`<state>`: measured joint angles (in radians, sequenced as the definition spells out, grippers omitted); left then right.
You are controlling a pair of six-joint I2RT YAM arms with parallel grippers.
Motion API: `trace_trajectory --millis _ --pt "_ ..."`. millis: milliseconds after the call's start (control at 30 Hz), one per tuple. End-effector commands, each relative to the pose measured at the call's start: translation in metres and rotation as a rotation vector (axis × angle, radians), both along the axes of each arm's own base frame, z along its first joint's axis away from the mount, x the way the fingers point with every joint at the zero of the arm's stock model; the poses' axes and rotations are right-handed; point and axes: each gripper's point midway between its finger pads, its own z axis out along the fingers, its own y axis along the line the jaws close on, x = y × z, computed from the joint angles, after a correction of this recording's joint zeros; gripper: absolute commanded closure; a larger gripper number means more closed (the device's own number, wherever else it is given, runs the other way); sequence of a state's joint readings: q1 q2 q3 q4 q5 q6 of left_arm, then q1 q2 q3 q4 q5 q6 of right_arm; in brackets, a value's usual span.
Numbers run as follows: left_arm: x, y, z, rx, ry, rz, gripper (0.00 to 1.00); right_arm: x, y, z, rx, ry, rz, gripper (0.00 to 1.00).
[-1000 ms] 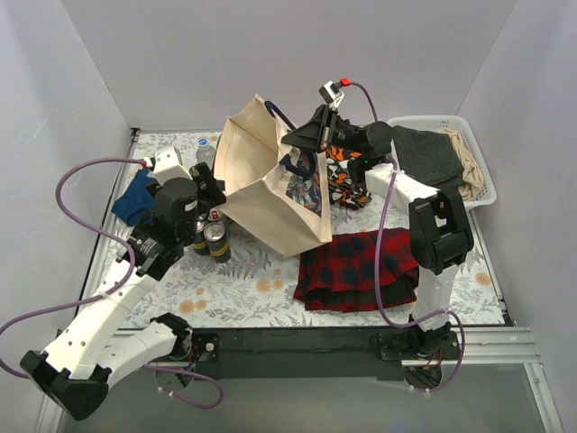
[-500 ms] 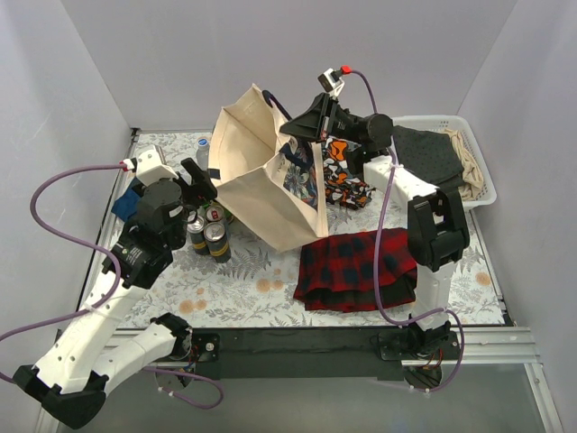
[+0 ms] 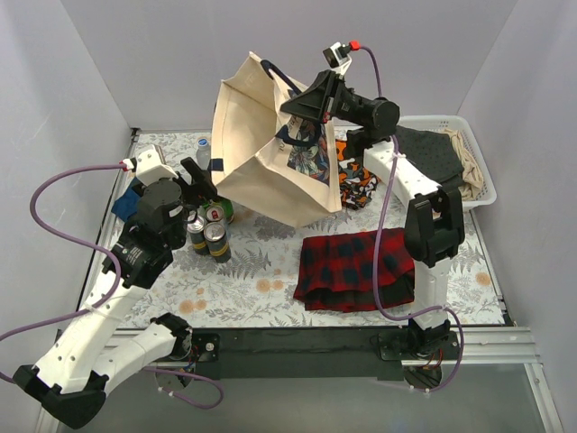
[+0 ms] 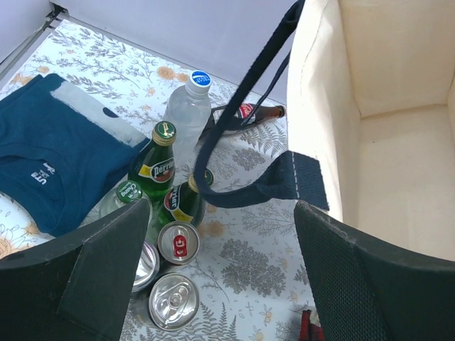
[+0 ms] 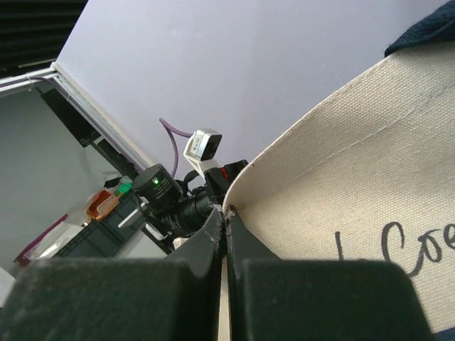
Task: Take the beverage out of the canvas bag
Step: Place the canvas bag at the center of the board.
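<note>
The cream canvas bag hangs tipped above the table with its mouth to the left. My right gripper is shut on its upper rim, and the right wrist view shows the jaws pinching the canvas edge. My left gripper is open and empty, hovering over the drinks by the bag's mouth. In the left wrist view the gripper frames the navy strap, green bottles, a water bottle, cans and a lying brown bottle. The bag's visible inside is bare canvas.
A folded blue shirt lies left of the drinks. A red plaid cloth lies at the front right, with an orange patterned cloth behind it. The white basket with clothes stands at the back right. Walls close three sides.
My right gripper has raised the bag's rim higher and back, lifting and tipping the bag. My left gripper has drawn back slightly to the left, still open.
</note>
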<state>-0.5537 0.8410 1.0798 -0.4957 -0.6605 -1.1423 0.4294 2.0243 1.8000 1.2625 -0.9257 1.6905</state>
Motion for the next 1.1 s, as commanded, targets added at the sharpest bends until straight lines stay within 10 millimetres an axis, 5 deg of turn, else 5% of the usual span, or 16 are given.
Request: trace_trajectory --millis 0,367,867,1067 --pt "-0.001 0.004 0.004 0.0 -0.012 0.018 0.19 -0.038 -0.03 0.053 0.187 -0.287 -0.051 0.99" --pt "0.003 -0.007 -0.002 -0.003 0.004 -0.027 0.18 -0.035 -0.067 0.022 0.197 -0.234 -0.11 0.99" --pt "0.026 -0.063 -0.02 0.0 0.073 -0.25 0.18 0.004 -0.085 -0.043 0.102 -0.162 -0.202 0.99" --pt "0.041 -0.085 -0.025 0.027 0.108 -0.322 0.18 0.009 -0.108 -0.056 0.153 -0.091 -0.194 0.99"
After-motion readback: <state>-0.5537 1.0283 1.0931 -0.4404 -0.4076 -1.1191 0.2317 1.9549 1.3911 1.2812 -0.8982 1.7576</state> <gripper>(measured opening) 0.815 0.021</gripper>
